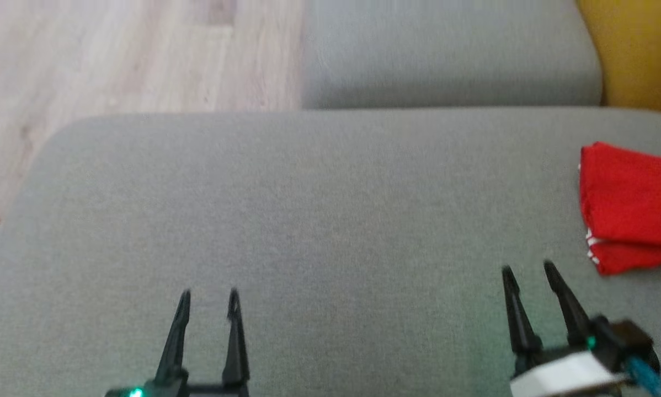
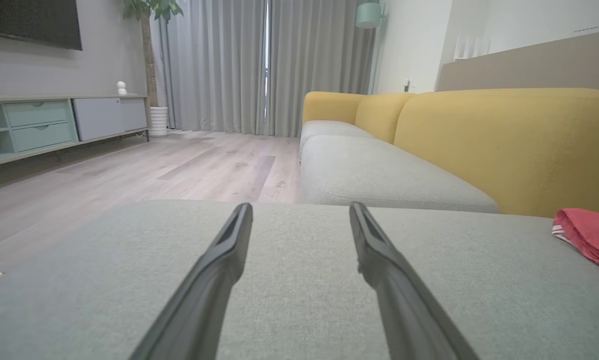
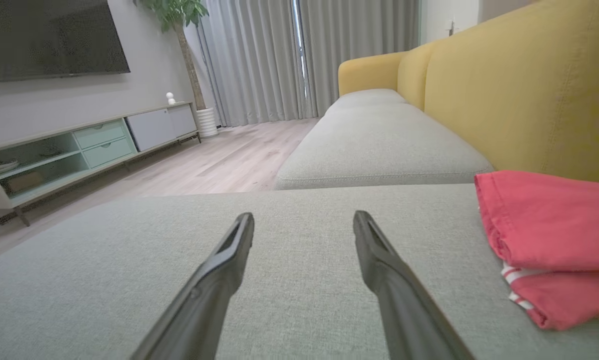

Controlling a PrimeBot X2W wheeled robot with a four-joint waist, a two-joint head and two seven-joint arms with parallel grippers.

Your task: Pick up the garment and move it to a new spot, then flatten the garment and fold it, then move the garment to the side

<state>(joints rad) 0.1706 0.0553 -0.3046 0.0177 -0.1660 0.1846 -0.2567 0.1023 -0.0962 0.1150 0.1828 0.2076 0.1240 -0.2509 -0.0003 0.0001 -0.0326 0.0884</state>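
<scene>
The garment (image 1: 634,207) is red with white stripes at one edge, folded into a compact stack at the right edge of the grey cushion (image 1: 308,220). It also lies at the right in the right wrist view (image 3: 549,235) and at the far right in the left wrist view (image 2: 589,235). My right gripper (image 1: 529,270) stands open just left of and below the garment, apart from it, with nothing between its fingers (image 3: 229,250). My left gripper (image 1: 209,295) is open over bare cushion at the lower left, its fingers (image 2: 229,245) empty.
A second grey seat cushion (image 1: 446,55) lies beyond the one in front, with the yellow sofa back (image 1: 639,49) to the right. Pale wood floor (image 1: 115,55) lies off the cushion's left and far edge. A low TV cabinet (image 3: 89,140) stands across the room.
</scene>
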